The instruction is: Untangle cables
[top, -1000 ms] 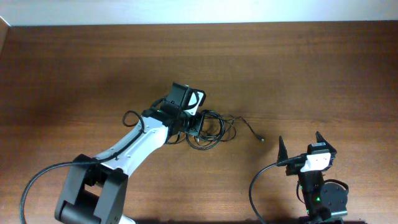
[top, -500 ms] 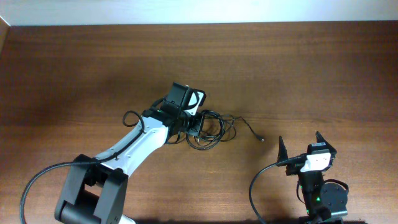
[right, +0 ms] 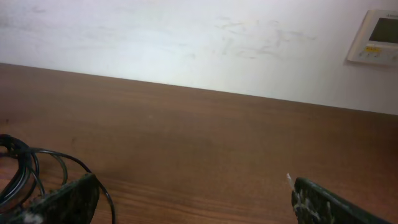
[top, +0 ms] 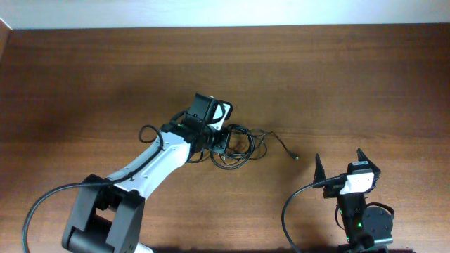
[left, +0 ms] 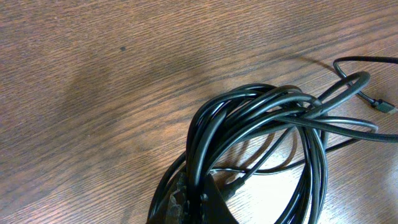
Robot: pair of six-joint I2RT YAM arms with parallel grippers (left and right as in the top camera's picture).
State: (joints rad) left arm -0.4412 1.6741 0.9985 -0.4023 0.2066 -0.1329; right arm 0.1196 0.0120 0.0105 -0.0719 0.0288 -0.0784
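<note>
The cables (top: 239,146) are a bunch of thin black loops lying on the wooden table near its middle. One loose end with a small plug (top: 296,157) trails out to the right. My left gripper (top: 219,143) sits at the left side of the bunch, shut on several strands. In the left wrist view the loops (left: 261,118) spread out ahead of my fingers (left: 217,205), which pinch strands between them, and a plug (left: 380,106) lies at the far right. My right gripper (top: 338,164) is open and empty near the front edge, right of the bunch. Part of the bunch (right: 25,168) shows in the right wrist view.
The wooden table (top: 337,77) ends at a white wall along its far side. A wall panel with a small display (right: 379,37) hangs at the upper right of the right wrist view. The right arm's own thick black cable (top: 287,214) curves by its base.
</note>
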